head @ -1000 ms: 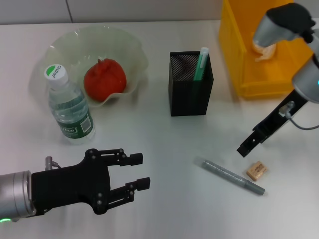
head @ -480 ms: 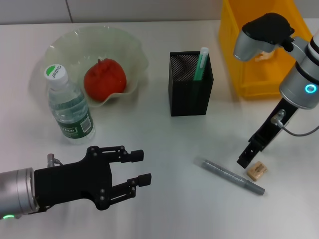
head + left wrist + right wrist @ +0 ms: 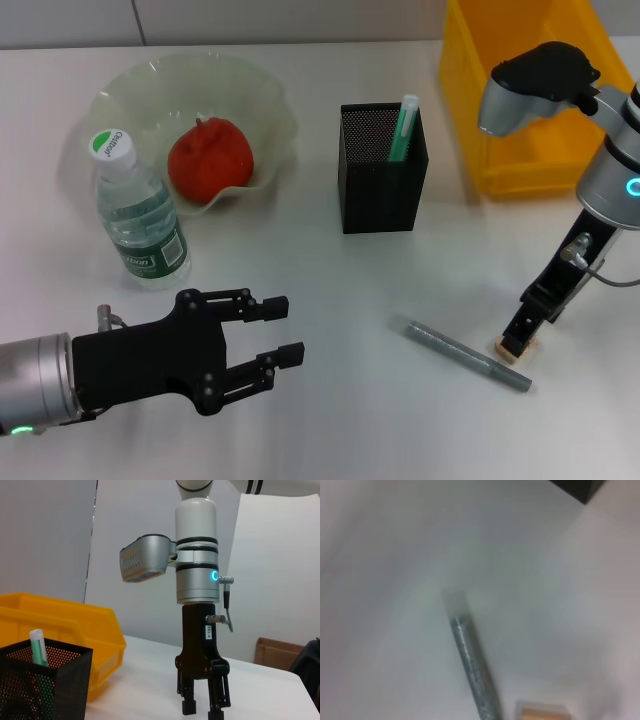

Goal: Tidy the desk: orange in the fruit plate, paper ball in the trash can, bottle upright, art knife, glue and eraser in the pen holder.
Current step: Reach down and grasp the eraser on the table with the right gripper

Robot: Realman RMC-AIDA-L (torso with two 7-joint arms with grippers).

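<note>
My right gripper points straight down over the small tan eraser, which lies on the table at the front right. In the left wrist view its two fingers stand apart, so the right gripper is open. A grey pen-like stick lies just left of the eraser. The black mesh pen holder holds a green stick. Inside the pale-green fruit plate rests the orange, and the bottle is upright beside it. My left gripper hovers open and empty at the front left. The paper ball is hidden.
The yellow trash can stands at the back right, behind my right arm. The grey stick lies slanted between the pen holder and the eraser. From the left wrist I see the pen holder in front of the trash can.
My right gripper has moved toward the table's front and come down over the eraser. The left arm has hardly shifted.
</note>
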